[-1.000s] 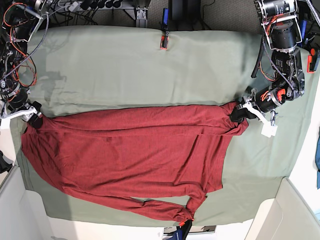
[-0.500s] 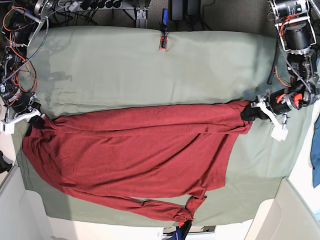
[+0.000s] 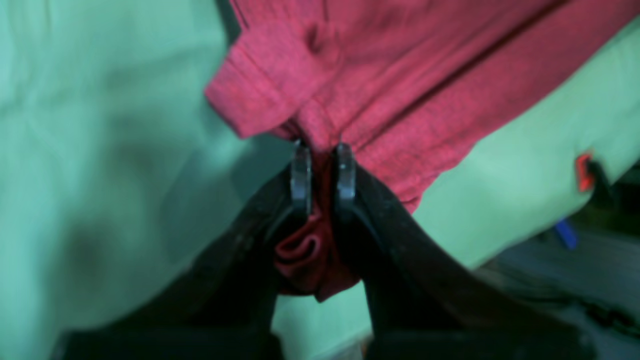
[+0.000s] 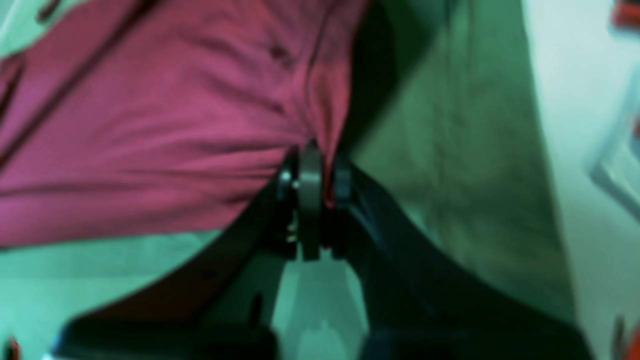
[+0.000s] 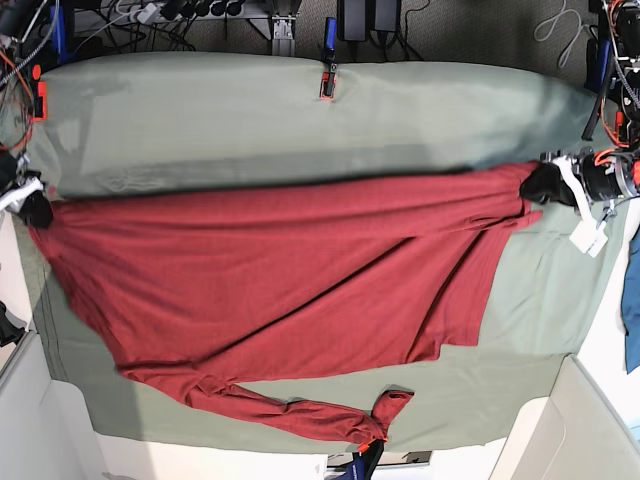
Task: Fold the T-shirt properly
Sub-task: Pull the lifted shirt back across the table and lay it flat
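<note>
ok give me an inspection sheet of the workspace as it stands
surface: sage-green table cloth, creased, covering the table
job's things: T-shirt stretched taut along its top edge, one sleeve trailing near the front edge
grippers: left gripper shut on the T-shirt's corner; right gripper shut on the opposite corner
cables: loose wires behind the table
surroundings: red clip on the far edge; blue cloth at the side

The base view looks straight down on the whole surface point(image 5: 250, 120). Each wrist view sits close behind its pincer, sharing the T-shirt point(image 5: 280, 290) edges at 3 and 9 o'clock.
</note>
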Robot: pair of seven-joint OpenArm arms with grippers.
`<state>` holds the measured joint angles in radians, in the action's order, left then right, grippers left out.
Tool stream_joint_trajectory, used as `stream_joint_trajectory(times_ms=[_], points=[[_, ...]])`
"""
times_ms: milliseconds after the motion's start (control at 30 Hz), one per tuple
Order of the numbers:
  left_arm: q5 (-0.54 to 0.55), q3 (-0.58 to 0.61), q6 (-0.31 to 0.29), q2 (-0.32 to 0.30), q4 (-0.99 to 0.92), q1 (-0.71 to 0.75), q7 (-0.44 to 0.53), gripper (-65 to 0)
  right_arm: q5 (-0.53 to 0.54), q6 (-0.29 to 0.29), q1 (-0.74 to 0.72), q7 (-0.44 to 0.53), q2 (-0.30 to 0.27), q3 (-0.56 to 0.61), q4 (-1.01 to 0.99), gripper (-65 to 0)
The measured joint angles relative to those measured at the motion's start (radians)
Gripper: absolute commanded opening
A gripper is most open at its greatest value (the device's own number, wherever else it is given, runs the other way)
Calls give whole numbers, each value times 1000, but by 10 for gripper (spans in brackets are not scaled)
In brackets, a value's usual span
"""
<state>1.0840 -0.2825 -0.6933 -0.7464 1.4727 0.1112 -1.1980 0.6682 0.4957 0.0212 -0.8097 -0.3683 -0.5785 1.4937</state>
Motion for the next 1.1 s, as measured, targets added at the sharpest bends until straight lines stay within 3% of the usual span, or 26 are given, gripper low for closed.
stream_joint_trajectory(times_ms=[200, 600, 833, 1100], points=[[37, -27, 0, -27, 66, 97, -45, -650, 13, 2, 127, 0, -3, 2, 123, -650], [105, -306, 0, -26, 205, 382, -69, -650, 17, 6, 352, 1, -6, 2, 262, -650], [110, -321, 0, -9, 214, 409, -69, -650, 21, 6, 412, 0, -6, -39, 291, -650], [-15, -321, 0, -2, 214, 404, 70, -650, 23, 6, 427, 1, -6, -68, 293, -650]])
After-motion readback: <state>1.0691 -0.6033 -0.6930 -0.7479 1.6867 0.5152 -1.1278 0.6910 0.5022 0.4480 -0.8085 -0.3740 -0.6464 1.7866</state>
